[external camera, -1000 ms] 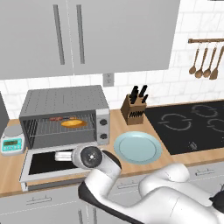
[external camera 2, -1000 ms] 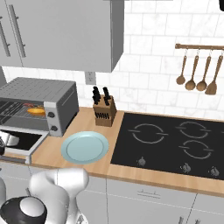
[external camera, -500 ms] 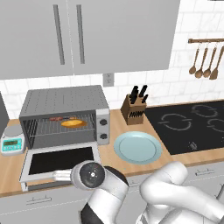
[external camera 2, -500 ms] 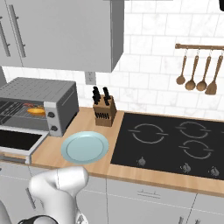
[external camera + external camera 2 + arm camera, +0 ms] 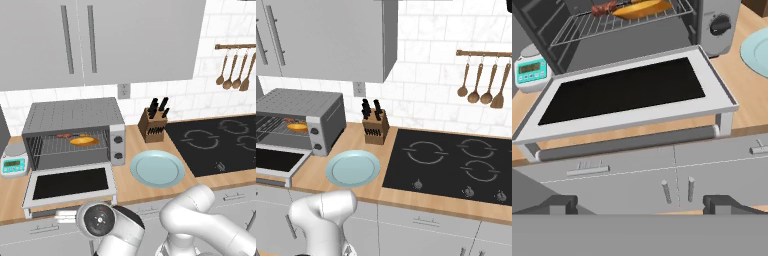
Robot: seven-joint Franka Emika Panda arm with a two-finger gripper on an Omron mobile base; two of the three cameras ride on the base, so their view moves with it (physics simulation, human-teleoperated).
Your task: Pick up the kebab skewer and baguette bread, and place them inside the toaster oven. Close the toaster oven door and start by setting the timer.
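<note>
Inside toaster oven: baguette bread, kebab skewer on rack; toaster oven door down

The toaster oven is matt grey metal with wire racks, its door dark glass, on a smooth wooden counter.

We see a home kitchen: a wooden counter with a black cooktop, a knife block, hanging wooden spoons, grey wall cabinets and white tiles.
</note>
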